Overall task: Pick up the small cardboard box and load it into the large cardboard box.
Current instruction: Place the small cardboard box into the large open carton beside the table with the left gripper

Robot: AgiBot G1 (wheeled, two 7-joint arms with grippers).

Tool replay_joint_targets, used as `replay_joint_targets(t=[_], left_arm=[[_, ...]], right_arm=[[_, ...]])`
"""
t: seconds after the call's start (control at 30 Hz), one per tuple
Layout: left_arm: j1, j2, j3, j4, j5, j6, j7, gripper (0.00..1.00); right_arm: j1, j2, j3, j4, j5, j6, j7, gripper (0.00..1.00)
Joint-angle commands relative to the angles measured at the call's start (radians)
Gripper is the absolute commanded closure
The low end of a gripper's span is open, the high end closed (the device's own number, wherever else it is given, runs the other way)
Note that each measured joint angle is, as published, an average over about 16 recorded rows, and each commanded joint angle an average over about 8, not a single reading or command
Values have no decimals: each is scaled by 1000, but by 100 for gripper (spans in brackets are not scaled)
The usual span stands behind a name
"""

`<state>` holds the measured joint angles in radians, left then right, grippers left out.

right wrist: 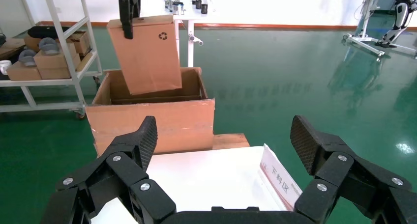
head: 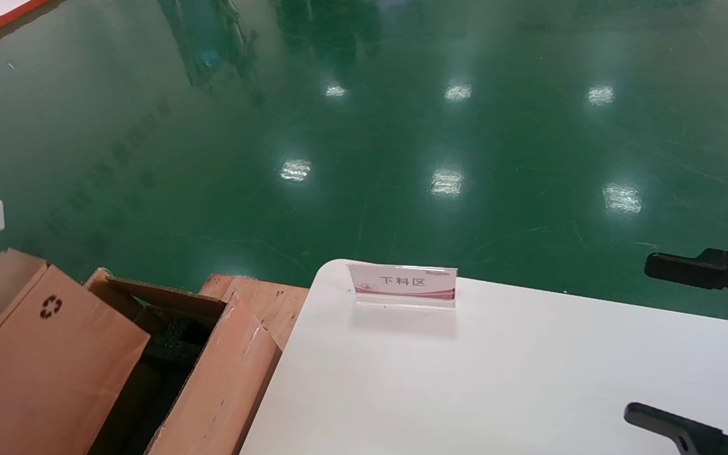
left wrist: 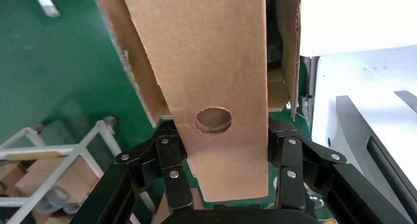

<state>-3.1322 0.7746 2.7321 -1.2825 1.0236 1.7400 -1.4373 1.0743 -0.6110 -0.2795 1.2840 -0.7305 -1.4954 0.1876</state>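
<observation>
The small cardboard box (head: pixel 48 360), light brown with a black recycling symbol, hangs tilted with my left gripper (left wrist: pixel 223 135) shut on its narrow end, by the round finger hole. In the right wrist view the small box (right wrist: pixel 147 57) has its lower end dipping into the open top of the large cardboard box (right wrist: pixel 152 118), and the left gripper (right wrist: pixel 128 8) holds it from above. The large box (head: pixel 225 373) stands on the floor left of the table, with black foam inside. My right gripper (head: pixel 673 344) hovers open over the table's right side, holding nothing.
A white table (head: pixel 497 379) carries a small acrylic sign (head: pixel 402 285) near its far edge. A wooden board (head: pixel 269 297) lies under the large box. A white shelf rack (right wrist: pixel 49 52) with small cartons stands beyond it. Green floor surrounds everything.
</observation>
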Motion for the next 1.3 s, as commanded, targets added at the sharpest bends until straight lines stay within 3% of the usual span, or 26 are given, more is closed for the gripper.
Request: replay_joint_targets(t=[0.03,0.73,1.3], left_arm=[[1,-25,9,0,8,0,15,100],[111,-174,50,136,41,-34,198,100],[248,-197,37,256,52,-95,262,100]], right_arm=[[0,0,0,0,0,0,0,0],[0,0,0,0,0,0,0,0],[0,0,0,0,0,0,0,0]])
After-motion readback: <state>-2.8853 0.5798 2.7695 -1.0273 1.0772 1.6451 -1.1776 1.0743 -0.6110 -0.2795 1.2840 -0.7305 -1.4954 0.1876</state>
